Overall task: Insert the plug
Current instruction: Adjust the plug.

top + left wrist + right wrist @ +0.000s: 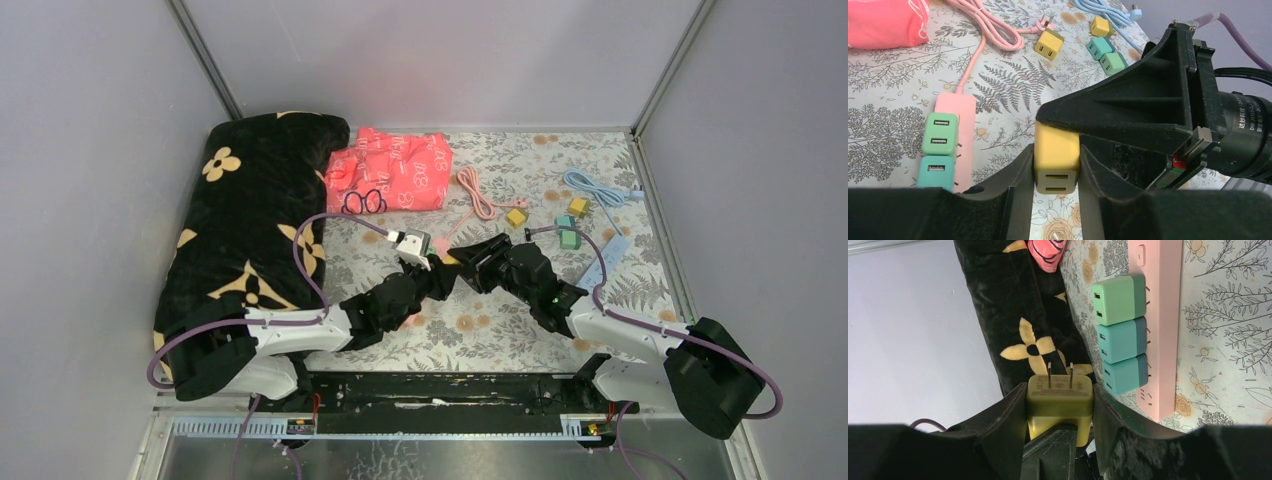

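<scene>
The yellow plug (1057, 159) is held off the surface (480, 330), near its middle, gripped by both arms. The left jaws are closed on its flanks, its USB ports facing the left wrist camera. The right jaws clamp the same plug crosswise, with its prongs (1060, 375) exposed. The pink strip (1160, 315) lies just beside it, flat on the surface, with a green charger (1118, 299) and two teal chargers (1122, 340) seated in a row. Farther off lie a pink cable (993, 30), a blue cable (600, 190), a black blanket (250, 200) and a red bag (392, 170).
</scene>
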You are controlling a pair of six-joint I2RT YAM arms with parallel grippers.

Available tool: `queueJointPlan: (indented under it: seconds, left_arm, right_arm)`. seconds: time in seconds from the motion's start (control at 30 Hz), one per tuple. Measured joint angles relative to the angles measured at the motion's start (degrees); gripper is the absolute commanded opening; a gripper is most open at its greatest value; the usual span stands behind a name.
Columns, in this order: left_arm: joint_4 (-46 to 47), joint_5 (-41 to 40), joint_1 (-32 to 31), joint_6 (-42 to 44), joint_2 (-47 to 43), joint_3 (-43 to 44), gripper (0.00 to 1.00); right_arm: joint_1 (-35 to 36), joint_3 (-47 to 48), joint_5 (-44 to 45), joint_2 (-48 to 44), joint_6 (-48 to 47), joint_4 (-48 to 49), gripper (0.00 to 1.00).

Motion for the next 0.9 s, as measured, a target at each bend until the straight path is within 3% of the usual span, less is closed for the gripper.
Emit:
queueJointPlan:
  seconds: [0.37,0.67,0.9]
  left_arm:
    - [-5.84,1.03,-0.13,-0.33,-3.34,0.07,0.04]
    - [-23.47,2.19,0.61,-2.69,-7.02,3.80,0.00]
    - [-36.57,5.68,3.21,-3.56,-12.79,5.33,0.00]
  right_arm:
    - [0.92,-0.22,-0.02,-0.07,-2.49,0.79,0.61]
    - [0.55,0.09,2.05,-0.37,-15.65,-2.29,0.91]
    - [0.55,3.58,1.75,-2.86,-31.34,-4.35,0.99]
